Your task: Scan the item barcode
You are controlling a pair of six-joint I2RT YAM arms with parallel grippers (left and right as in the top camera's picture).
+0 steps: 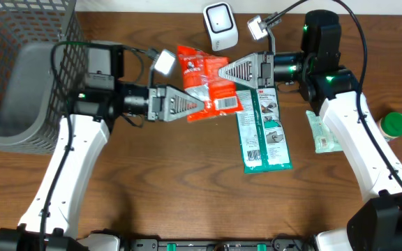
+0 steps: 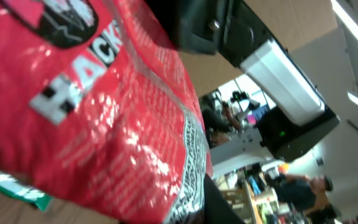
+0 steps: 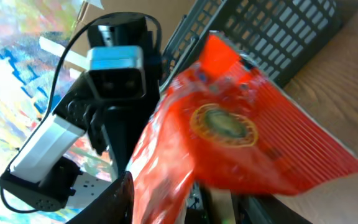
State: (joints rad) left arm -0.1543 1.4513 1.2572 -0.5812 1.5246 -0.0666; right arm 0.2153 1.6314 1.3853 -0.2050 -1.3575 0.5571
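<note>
The red shiny plastic snack bag is held up over the middle of the brown wooden table, near the small white scanner box. The left gripper is clamped on the bag's lower corner. The right gripper reaches the bag's upper right side, and its fingers are apart. A flat green and white package lies just beside the bag.

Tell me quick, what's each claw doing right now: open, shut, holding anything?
Left gripper: shut on the bag, at its corner.
Right gripper: looks open, jaws apart at the bag's other end.
</note>
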